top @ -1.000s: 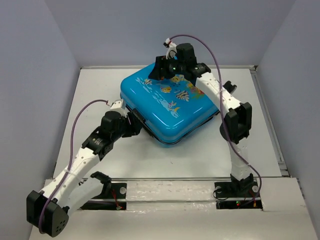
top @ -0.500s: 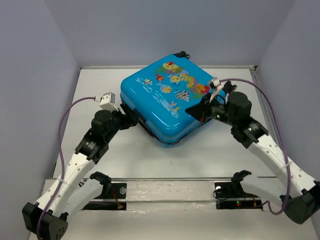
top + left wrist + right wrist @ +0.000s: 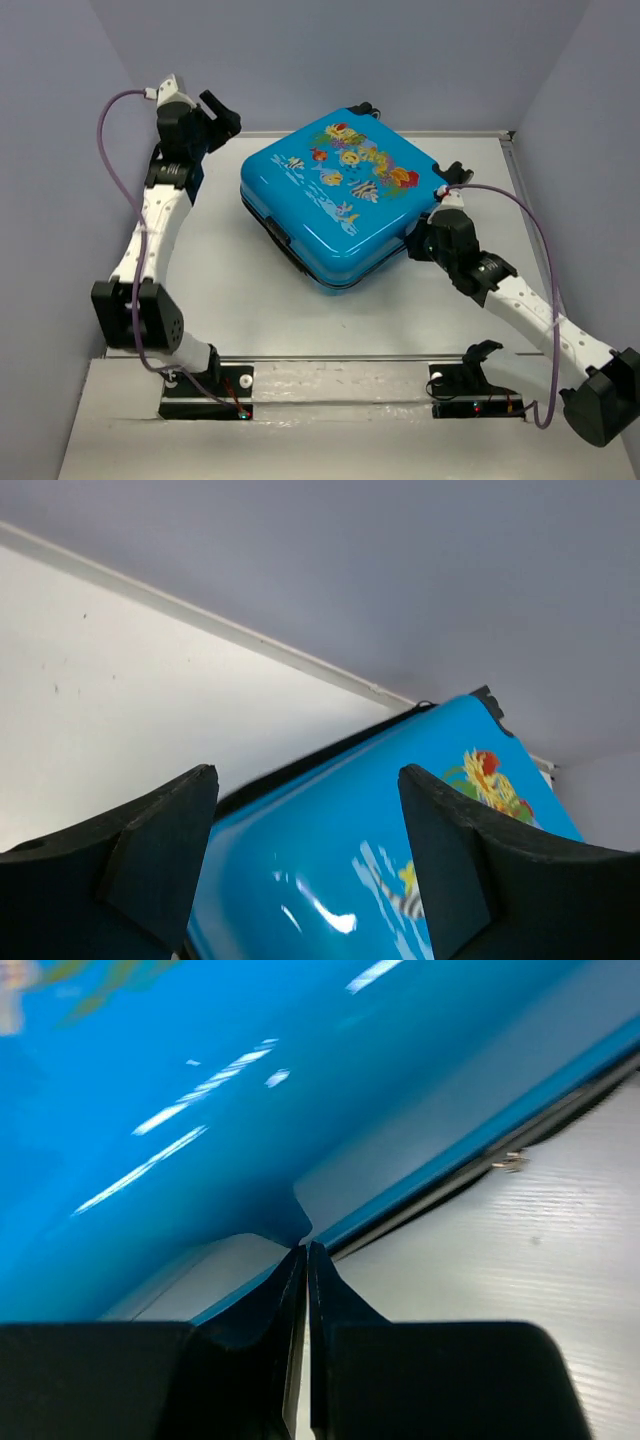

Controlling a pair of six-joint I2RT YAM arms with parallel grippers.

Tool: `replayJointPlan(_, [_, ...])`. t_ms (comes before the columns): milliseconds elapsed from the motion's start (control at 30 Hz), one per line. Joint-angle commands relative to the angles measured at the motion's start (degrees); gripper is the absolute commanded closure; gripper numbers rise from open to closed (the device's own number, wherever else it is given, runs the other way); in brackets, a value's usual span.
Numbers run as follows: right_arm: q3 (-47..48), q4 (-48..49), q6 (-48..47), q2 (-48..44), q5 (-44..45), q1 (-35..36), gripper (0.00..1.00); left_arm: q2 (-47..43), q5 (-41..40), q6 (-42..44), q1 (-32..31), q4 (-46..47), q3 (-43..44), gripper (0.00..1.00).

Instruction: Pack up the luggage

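Note:
The luggage (image 3: pixel 340 195) is a bright-blue hard-shell suitcase with a fish print, lying closed and flat in the middle of the table, print side up. My left gripper (image 3: pixel 228 112) hangs raised off its back-left corner, open and holding nothing. In the left wrist view the luggage (image 3: pixel 340 870) shows below and between the spread fingers (image 3: pixel 160 860). My right gripper (image 3: pixel 413 244) is shut at the suitcase's right side. In the right wrist view its gripper (image 3: pixel 305 1252) has its tips against the luggage (image 3: pixel 150 1080) at the lower shell edge, with nothing gripped between them.
The white table (image 3: pixel 250 300) is boxed in by grey walls on the left, back and right. A raised strip runs along the right edge (image 3: pixel 535 250). The arm bases sit on a rail (image 3: pixel 340 385) at the near edge.
My left arm swung from the suitcase's front-left corner up to the back left and opened wider. My right arm left the suitcase's back, came round to its right side and shut.

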Motion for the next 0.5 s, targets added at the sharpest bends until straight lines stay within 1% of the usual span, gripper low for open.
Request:
replayJointPlan(0, [2.67,-0.69,1.08,5.12,8.39,-3.66,0.91,14.58,6.51,4.02,1.91,-4.43,12.06,0.16])
replayJointPlan(33, [2.67,-0.17,0.99,5.83,7.70,-4.54,0.91,17.39,8.18,4.19,2.27,-5.04,16.61,0.16])
replayJointPlan(67, [2.76,0.45,0.64,6.44,6.82,-6.72,0.91,22.90,10.90,4.98,2.45,-6.09,19.09,0.16])
replayJointPlan(133, [2.41,2.99,-0.06,8.03,3.48,-8.58,0.91,27.42,13.72,5.69,2.62,-7.85,24.36,0.15])
replayJointPlan(167, [2.41,4.13,-0.50,8.90,1.65,-9.20,0.91,30.66,16.17,5.86,2.62,-7.59,25.09,0.16])
replayJointPlan(200, [2.93,6.06,-1.63,11.35,-1.33,-9.82,0.92,31.65,17.24,5.17,2.62,-6.90,25.27,0.16])
replayJointPlan(267, [4.86,8.53,-3.04,14.43,-5.21,-9.82,0.92,31.93,19.26,4.03,2.45,-4.53,22.12,0.17])
replayJointPlan(300, [5.74,10.98,-4.36,16.01,-7.32,-9.82,0.91,31.23,19.62,2.28,2.45,-0.34,19.67,0.18])
replayJointPlan(333, [7.66,12.13,-4.81,19.16,-12.38,-9.82,0.91,28.96,19.10,1.30,2.54,2.31,14.60,0.18])
replayJointPlan(400, [9.61,15.64,-5.69,21.99,-16.11,-9.82,0.91,25.70,17.61,-0.45,2.89,7.77,9.13,0.20])
replayJointPlan(433, [10.66,17.92,-5.69,24.53,-20.04,-9.82,0.91,23.59,16.21,-2.90,3.32,9.70,2.40,0.21])
replayJointPlan(467, [12.93,20.38,-5.69,25.86,-22.52,-9.82,0.91,19.31,13.59,-4.23,3.85,13.46,-0.80,0.24])
